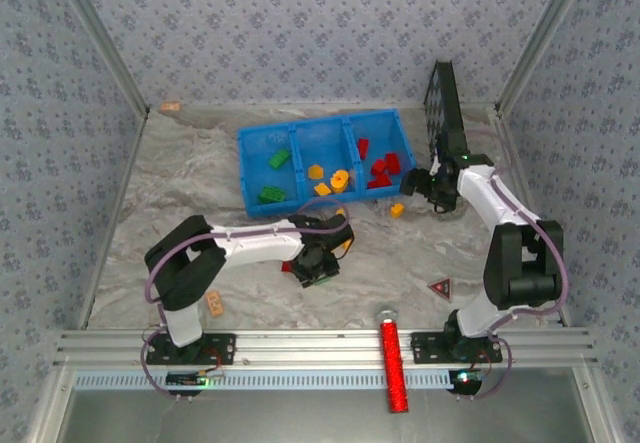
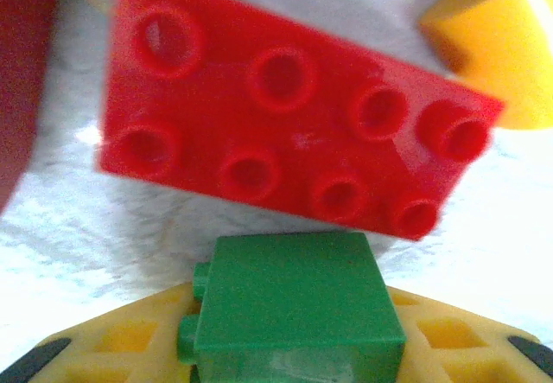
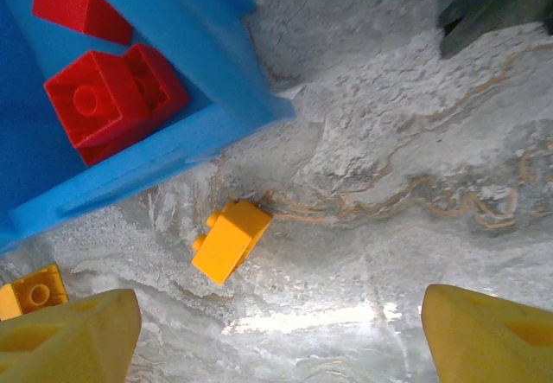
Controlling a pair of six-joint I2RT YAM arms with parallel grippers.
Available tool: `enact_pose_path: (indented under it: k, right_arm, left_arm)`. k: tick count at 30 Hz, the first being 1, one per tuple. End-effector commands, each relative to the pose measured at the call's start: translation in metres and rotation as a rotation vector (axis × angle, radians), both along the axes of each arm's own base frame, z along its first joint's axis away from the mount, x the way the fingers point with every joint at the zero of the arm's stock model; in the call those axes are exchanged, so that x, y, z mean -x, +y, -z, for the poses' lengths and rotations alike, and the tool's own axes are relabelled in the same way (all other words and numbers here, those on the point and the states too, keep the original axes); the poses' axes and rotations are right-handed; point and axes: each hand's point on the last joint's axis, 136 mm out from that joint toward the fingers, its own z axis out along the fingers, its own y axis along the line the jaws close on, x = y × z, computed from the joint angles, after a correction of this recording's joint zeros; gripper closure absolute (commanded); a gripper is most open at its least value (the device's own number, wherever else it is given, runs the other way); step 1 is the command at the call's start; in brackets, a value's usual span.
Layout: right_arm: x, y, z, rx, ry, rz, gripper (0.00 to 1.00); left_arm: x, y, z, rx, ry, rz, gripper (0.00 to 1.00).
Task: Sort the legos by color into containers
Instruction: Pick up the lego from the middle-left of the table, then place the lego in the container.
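The blue tray (image 1: 322,123) holds green legos (image 1: 278,159) in its left container, orange-yellow ones (image 1: 330,178) in the middle and red ones (image 1: 382,168) on the right. My left gripper (image 1: 318,267) is low over the table in front of the tray, shut on a small green brick (image 2: 294,301) between its yellow fingers (image 2: 104,344). Just beyond lie a red eight-stud brick (image 2: 289,137) and an orange-yellow piece (image 2: 505,50). My right gripper (image 3: 276,340) hangs open above a small orange-yellow brick (image 3: 229,240) near the tray's right corner (image 3: 207,115).
A black studded board (image 1: 445,103) leans at the back right. A red glittery cylinder (image 1: 393,358) lies across the front rail, a red triangle (image 1: 439,287) to its right. One tan block (image 1: 215,305) sits by the left arm's base, and another orange-yellow brick (image 3: 33,292) lies left of the right gripper.
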Motion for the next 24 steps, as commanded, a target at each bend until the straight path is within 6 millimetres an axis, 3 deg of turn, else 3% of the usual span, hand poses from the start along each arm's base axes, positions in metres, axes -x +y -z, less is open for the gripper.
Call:
enact_pose_path:
  k: [1,7,16,19,24]
  right_arm:
    - [0.007,0.015,0.016,-0.022,0.057,-0.019,0.14]
    - [0.012,0.032,0.033,-0.015,0.1,-0.044,0.14]
    - [0.007,0.042,0.054,0.025,0.143,-0.036,0.18]
    - [0.006,0.042,0.059,0.038,0.153,-0.022,0.21]
    - [0.006,0.042,0.068,0.061,0.174,-0.014,0.25]
  left_arm:
    - [0.007,0.025,-0.016,-0.061,-0.016,0.007,0.59]
    - [-0.028,0.043,-0.077,-0.053,-0.158,0.022,0.6]
    - [-0.126,0.078,-0.168,-0.051,-0.433,-0.009,0.6]
    - [-0.158,0.089,-0.183,-0.073,-0.503,-0.02,0.6]
    - [-0.203,0.094,-0.182,-0.093,-0.545,-0.026,0.6]
